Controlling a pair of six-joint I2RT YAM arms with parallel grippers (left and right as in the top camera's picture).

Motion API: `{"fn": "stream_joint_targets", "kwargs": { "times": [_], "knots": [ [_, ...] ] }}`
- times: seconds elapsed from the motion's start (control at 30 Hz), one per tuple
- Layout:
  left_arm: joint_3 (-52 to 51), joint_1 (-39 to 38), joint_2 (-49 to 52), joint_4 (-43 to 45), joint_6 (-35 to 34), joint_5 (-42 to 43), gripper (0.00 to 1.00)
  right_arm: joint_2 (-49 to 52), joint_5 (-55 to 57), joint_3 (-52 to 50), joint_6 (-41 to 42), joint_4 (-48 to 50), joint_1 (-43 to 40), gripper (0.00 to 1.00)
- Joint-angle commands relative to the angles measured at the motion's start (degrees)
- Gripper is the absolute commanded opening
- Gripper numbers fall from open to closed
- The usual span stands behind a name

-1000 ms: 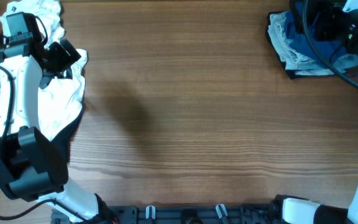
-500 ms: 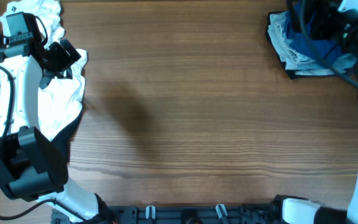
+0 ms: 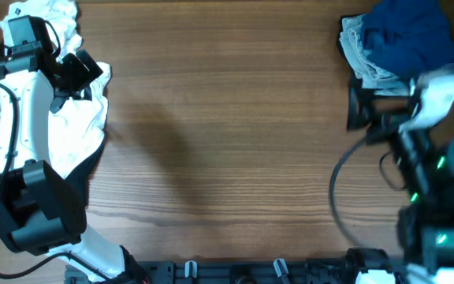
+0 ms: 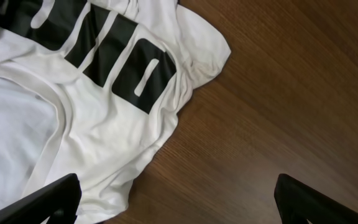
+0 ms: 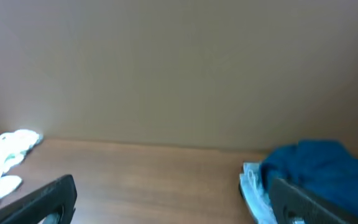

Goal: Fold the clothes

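A dark teal-blue shirt point(image 3: 408, 39) lies bunched on a pale-blue folded garment point(image 3: 361, 59) at the table's far right corner. It also shows in the right wrist view point(image 5: 316, 165). A white black-lettered tee point(image 3: 73, 130) lies at the far left over a black garment point(image 3: 94, 162). The tee covers the left part of the left wrist view point(image 4: 73, 112). My left gripper point(image 3: 76, 75) hovers open over the tee's edge, its fingers point(image 4: 176, 208) empty. My right gripper point(image 3: 359, 110) is open and empty, raised in front of the teal shirt, its fingers point(image 5: 173, 202) apart.
The brown wooden table point(image 3: 227, 142) stretches between the two piles. A plain wall point(image 5: 179, 68) stands behind the table. The arm bases and a black rail point(image 3: 235, 272) sit at the front edge.
My right arm has pulled back from the teal pile toward the front of the table, uncovering the shirt. The left arm and the tee have not moved.
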Motion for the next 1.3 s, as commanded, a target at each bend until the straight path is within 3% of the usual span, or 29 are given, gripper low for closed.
{"fn": "stream_joint_targets", "kwargs": {
  "times": [0.0,0.13,0.4,1.27],
  "knots": [
    [0.5,0.0,0.7,0.1,-0.5,0.6,1.0,-10.3,0.3,-15.2,3.1,4.1,0.1,1.0],
    [0.5,0.0,0.7,0.1,-0.5,0.6,1.0,-22.6,-0.1,-28.9,3.2,9.2,0.4,1.0],
    [0.5,0.0,0.7,0.1,-0.5,0.6,1.0,-37.1,-0.1,-40.1,2.5,9.2,1.0,1.0],
    [0.5,0.0,0.7,0.1,-0.5,0.6,1.0,-37.6,8.3,-43.9,2.8,10.3,1.0,1.0]
  ]
}}
